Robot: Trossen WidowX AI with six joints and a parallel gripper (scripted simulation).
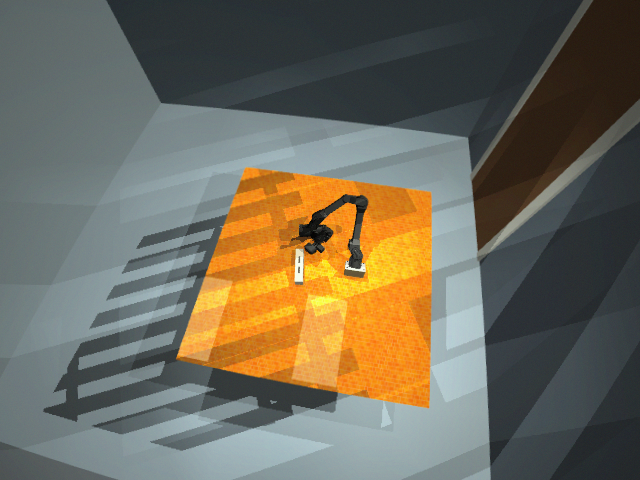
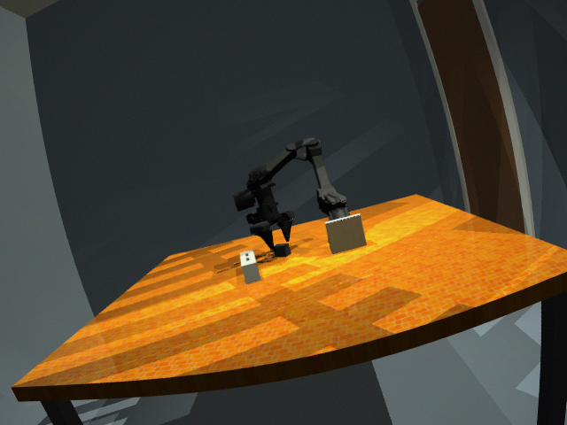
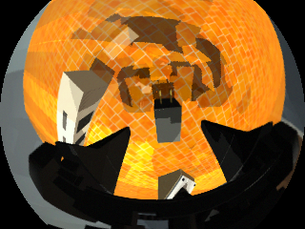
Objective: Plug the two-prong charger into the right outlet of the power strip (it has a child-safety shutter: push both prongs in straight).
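Note:
The charger (image 2: 282, 250) (image 3: 168, 125) is a small dark block lying on the table. Its two thin prongs (image 3: 166, 95) point away from the gripper's palm side in the wrist view. I cannot make the charger out in the top view. The white power strip (image 1: 298, 279) (image 2: 251, 273) (image 3: 69, 97) stands beside it, with dark outlet openings on its white face; both outlets look empty. My gripper (image 1: 314, 248) (image 2: 280, 244) (image 3: 166, 127) is open and empty. It points down just above the charger, with one finger to each side of it in the wrist view. Contact cannot be told.
The arm's base block (image 1: 354, 271) (image 2: 345, 234) (image 3: 171, 183) stands on the orange brick-patterned table (image 1: 382, 330) (image 2: 182, 338), on the other side of the charger from the strip. The strip is close to one finger in the wrist view. Striped shadows cross the table.

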